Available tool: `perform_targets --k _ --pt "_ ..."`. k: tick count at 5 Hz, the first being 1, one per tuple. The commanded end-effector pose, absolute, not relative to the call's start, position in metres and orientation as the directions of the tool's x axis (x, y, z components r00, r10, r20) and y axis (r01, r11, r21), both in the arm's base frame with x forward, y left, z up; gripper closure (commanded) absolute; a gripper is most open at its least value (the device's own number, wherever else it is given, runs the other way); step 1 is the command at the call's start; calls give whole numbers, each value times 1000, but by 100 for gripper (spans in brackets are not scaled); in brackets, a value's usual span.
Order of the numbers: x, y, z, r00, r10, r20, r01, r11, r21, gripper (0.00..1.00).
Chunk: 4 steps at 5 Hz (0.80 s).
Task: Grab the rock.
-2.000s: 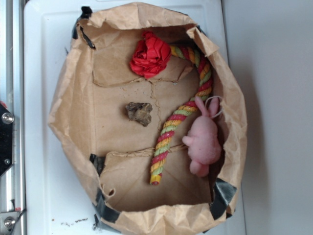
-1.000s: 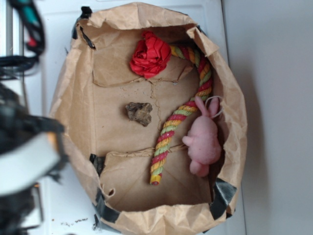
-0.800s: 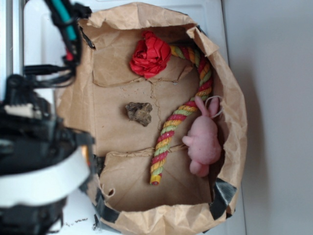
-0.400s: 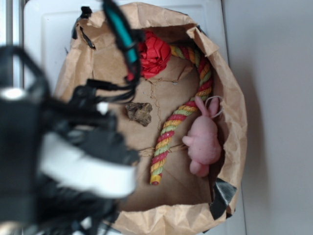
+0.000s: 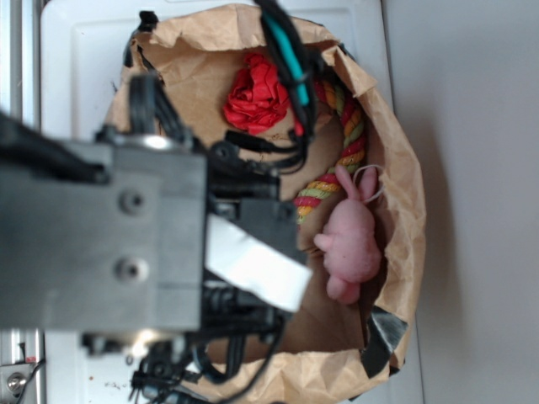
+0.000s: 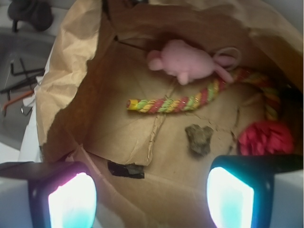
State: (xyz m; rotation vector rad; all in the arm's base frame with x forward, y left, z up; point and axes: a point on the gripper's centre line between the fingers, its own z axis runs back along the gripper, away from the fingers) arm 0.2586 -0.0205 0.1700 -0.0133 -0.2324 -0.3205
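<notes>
Gripper (image 6: 149, 197): fingers (image 6: 72, 199) spread wide, nothing between them; poised above the near rim of the paper bag (image 6: 61, 90), camera looking down into it. Rock (image 6: 198, 139): on the bag floor, right of centre, apart from the red paper ball (image 6: 265, 138) and striped rope (image 6: 180, 102). Advised: shift right to centre the rock, then descend, clearing the ball. Pink plush bunny (image 6: 187, 62): farthest.

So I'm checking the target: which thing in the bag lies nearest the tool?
The rock, a small brown-grey lump just above the right finger; ball, rope and bunny lie farther.
</notes>
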Motion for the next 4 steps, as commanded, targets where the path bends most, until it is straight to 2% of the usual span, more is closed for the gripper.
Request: perform_targets --k 1,2,4 --pt "280 10 155 914 -325 244 327 944 33 0" --pt "289 23 142 918 -325 228 322 945 49 0" --pt "300 48 132 935 -280 217 271 960 71 0"
